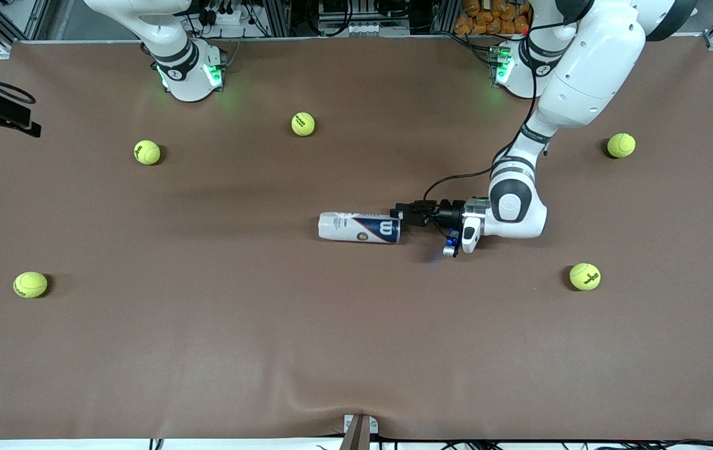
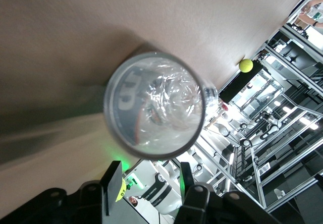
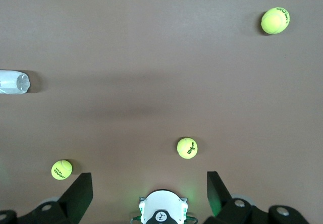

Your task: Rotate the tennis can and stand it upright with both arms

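Note:
The tennis can (image 1: 359, 227) lies on its side at the middle of the brown table, white and dark-blue label up. My left gripper (image 1: 405, 215) is low over the table at the can's dark-blue end, pointing along the can. In the left wrist view the can's round silvery-rimmed end (image 2: 154, 110) faces the camera just past the open left gripper (image 2: 150, 176), with nothing between the fingers. My right gripper (image 3: 149, 181) is open and empty, high over the table near the right arm's base (image 3: 162, 211). The can's other end shows in its view (image 3: 12, 81).
Several yellow-green tennis balls lie scattered: one (image 1: 303, 124) and another (image 1: 147, 152) toward the robots' bases, one (image 1: 30, 284) at the right arm's end, one (image 1: 620, 145) and one (image 1: 584, 276) at the left arm's end. The table cover (image 1: 356, 350) is brown.

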`<action>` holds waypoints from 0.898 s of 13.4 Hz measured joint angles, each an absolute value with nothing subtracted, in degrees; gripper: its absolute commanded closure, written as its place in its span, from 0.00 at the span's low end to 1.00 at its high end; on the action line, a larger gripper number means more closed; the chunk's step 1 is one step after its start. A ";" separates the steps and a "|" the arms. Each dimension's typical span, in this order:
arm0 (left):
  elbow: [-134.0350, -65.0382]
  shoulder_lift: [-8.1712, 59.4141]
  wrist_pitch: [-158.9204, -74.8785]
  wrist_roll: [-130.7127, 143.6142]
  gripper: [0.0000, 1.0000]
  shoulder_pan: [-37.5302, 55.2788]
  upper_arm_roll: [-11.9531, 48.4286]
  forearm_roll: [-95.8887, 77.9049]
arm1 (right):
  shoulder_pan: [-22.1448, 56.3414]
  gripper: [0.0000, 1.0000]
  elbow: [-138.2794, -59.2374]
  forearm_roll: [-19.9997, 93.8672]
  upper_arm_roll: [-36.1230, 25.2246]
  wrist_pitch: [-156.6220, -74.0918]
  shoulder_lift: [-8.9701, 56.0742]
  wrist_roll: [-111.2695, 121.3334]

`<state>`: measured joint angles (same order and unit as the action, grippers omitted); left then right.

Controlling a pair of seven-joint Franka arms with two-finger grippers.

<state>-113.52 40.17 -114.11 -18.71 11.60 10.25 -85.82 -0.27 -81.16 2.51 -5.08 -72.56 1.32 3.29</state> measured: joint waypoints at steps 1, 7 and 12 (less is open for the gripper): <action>-113.47 40.18 -114.11 -18.71 0.46 11.28 10.16 -85.76 | -0.71 0.00 -80.83 2.37 -5.16 -72.56 1.33 3.27; -109.73 40.53 -114.12 -18.14 0.46 9.43 10.10 -85.67 | -1.87 0.00 -79.86 2.25 -5.37 -75.59 1.33 2.94; -105.61 44.39 -114.15 -17.72 0.45 9.72 10.14 -85.66 | -2.59 0.00 -79.83 2.06 -5.44 -76.62 1.33 0.69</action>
